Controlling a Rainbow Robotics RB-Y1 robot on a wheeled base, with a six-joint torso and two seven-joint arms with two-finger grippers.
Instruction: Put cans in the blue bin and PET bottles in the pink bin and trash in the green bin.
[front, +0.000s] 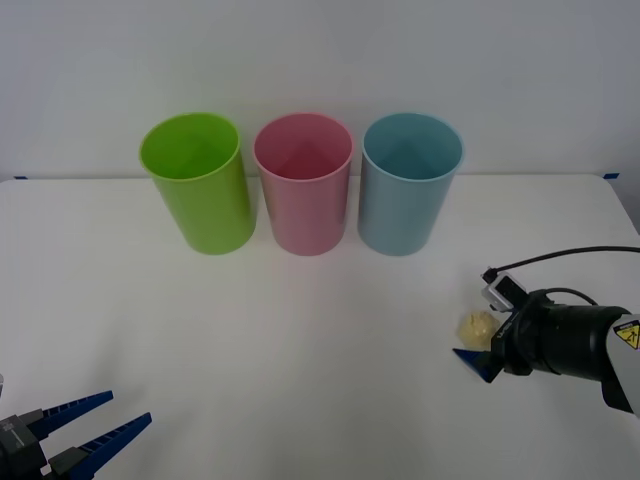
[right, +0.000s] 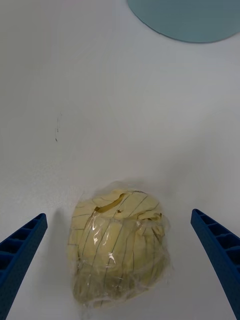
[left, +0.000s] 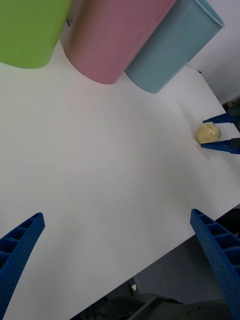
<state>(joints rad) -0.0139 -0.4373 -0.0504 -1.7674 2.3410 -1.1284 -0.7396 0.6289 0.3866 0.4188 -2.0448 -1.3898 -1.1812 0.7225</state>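
Pale yellow and wrinkled under a clear film, the trash (right: 117, 245) lies on the white table (front: 300, 350) at the near right, well apart from the three bins at the far side. The right gripper (front: 478, 345) has its blue fingers (right: 20, 250) spread wide with the lump between them, not yet pinched; a gap shows on each side of it in the right wrist view. The left gripper (front: 85, 420) waits at the near left corner, also spread wide and holding nothing.

The green bin (front: 197, 180) stands at the far left of the row, the pink bin (front: 303, 180) in the middle, the blue bin (front: 408, 180) on the right and nearest the lump. My worry is the carry: the right arm must cross over the blue and pink mouths, so an early drop would land the trash in the wrong bin. The slick film may also let the ball squirt out of a shallow pinch.
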